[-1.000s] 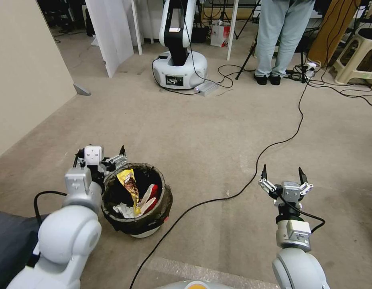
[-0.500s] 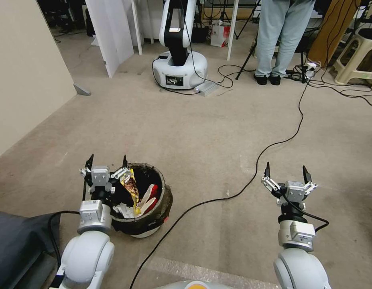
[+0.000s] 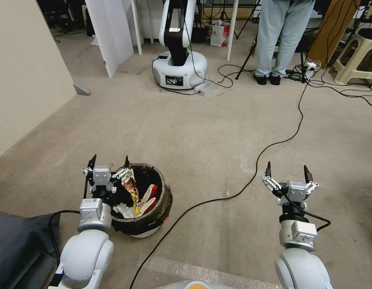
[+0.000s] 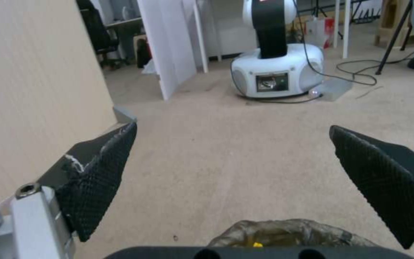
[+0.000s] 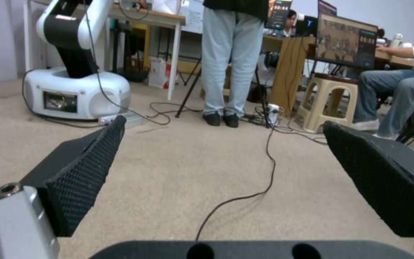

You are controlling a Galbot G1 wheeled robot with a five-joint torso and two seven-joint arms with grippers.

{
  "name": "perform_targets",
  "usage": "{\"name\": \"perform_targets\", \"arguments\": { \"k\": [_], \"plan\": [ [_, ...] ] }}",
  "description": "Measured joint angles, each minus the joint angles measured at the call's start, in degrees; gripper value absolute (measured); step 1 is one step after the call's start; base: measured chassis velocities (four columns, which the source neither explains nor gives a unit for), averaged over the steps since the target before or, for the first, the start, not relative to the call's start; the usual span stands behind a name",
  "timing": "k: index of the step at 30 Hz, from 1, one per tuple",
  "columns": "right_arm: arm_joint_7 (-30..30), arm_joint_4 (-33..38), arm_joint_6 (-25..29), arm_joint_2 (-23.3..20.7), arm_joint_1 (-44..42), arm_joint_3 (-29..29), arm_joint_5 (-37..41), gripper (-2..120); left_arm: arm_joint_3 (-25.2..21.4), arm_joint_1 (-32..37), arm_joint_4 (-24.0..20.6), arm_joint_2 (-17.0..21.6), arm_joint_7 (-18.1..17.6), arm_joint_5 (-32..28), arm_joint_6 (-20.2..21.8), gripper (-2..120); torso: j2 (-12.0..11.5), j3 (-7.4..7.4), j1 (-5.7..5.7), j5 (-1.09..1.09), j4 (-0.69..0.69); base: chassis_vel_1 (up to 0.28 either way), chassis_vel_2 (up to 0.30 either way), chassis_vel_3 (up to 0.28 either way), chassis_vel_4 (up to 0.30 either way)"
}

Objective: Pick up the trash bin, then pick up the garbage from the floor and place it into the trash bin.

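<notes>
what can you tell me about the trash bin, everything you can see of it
The trash bin is a small round white bucket, upright on the floor, lined with a dark bag folded over its rim. Inside lie a yellow wrapper, a red-and-white cup and white tissue. The open left gripper hovers well above its rim, clear of it. A black cable runs beside it.

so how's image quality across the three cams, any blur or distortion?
Head view: sharp, wide-angle bowing at the edges, even light, soft shadow under the trash bin. Left wrist view: soft throughout; left gripper fingers large, bin rim blurred at the bottom edge. Right wrist view: right gripper slightly soft, background softer; no glare.
</notes>
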Motion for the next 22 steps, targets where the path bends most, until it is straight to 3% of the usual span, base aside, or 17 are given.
{"name": "perform_targets", "arguments": {
  "k": [22],
  "plan": [
    [-0.03, 0.00, -0.07, -0.01, 0.03, -0.02, 0.03, 100, -0.44, -1.11, 1.72, -0.47, -0.07, -0.07, -0.70, 100, 0.00, 0.00, 0.00, 0.00, 0.00, 0.000, 0.000, 0.000, 0.000]
  ]
}}
